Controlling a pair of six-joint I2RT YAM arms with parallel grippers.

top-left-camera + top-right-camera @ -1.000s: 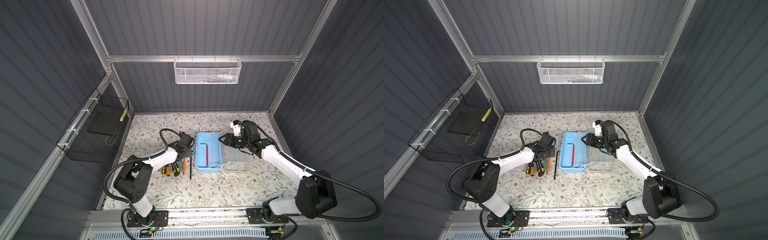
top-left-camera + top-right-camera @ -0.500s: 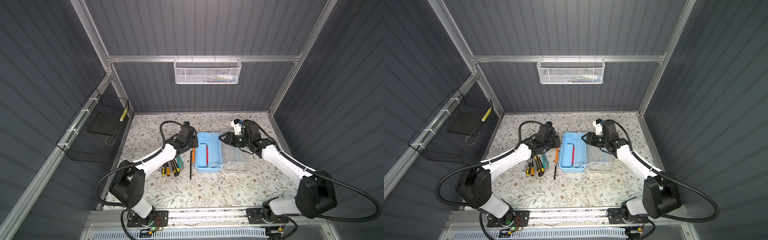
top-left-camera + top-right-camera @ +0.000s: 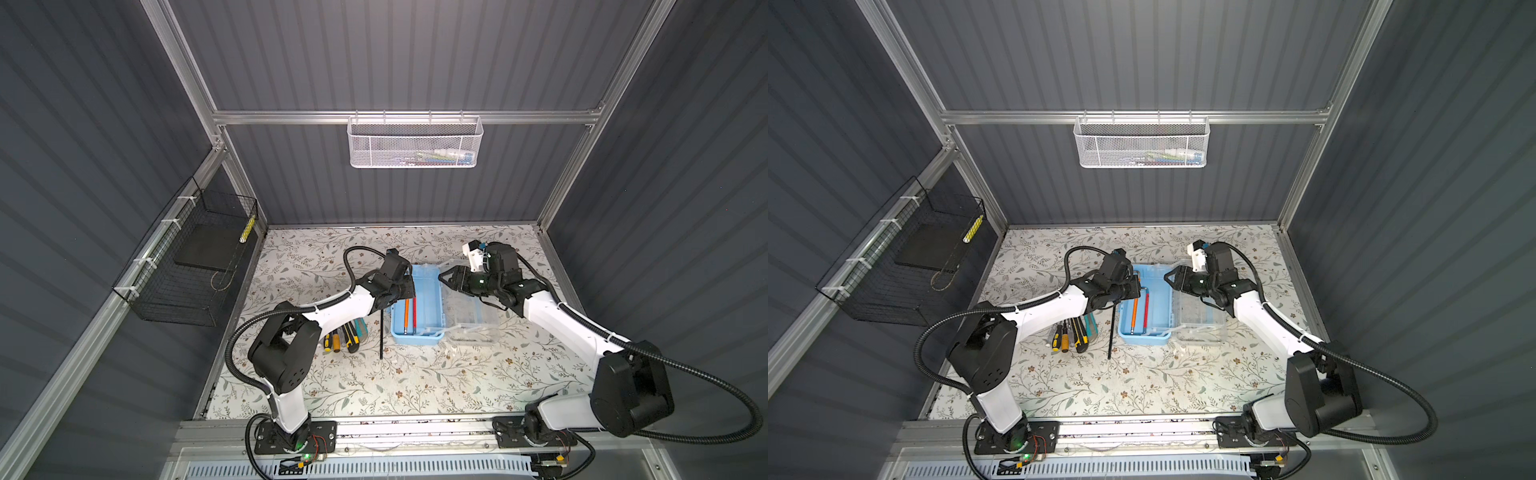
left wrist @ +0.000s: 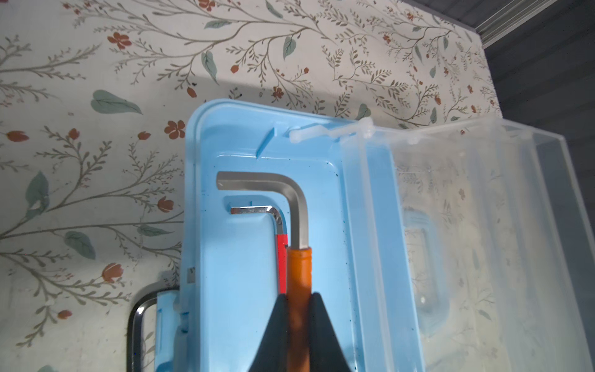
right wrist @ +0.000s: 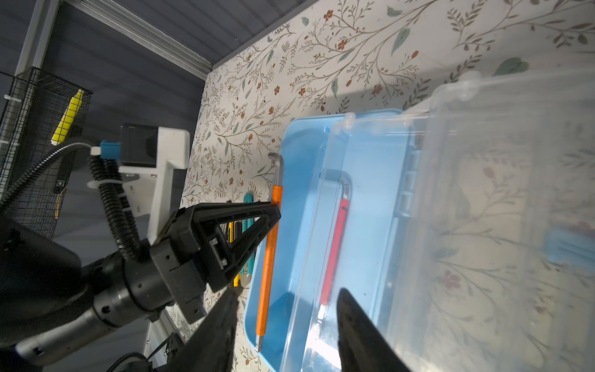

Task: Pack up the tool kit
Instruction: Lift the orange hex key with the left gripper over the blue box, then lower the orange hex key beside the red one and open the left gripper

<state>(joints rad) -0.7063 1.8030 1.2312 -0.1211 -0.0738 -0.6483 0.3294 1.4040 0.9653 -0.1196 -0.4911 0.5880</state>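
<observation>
Left hand point(image 4: 298, 295) is pinched tight on the sleeve of the orange key point(image 4: 300, 267). It holds the key lengthwise over the open box point(image 4: 193, 193), just beside the red key point(image 4: 282, 257) lying inside. Can't tell if the orange one touches the box floor. Box sits mid-worktop point(image 3: 374, 386), lid point(image 3: 473, 324) folded out flat to its right. Right hand point(image 5: 289, 290) is spread, jaws either side of the lid's edge at the far end, no clear contact. Not yet packed: black key point(image 3: 381, 332), screwdrivers point(image 3: 332, 341) and knives point(image 3: 359, 332), all on the worktop left of the box. Risks as I read it:
- The orange key's short leg points at the box's left wall, so an off-line drop could hang it on the rim.
- It could also land on the red key and foul the lid at closing.
- Letting go while tilted could bounce it out.
- Both hands are close over the far end, so a careless retreat could clip them together.
- The right hand could nudge the lid and shift the box.
</observation>
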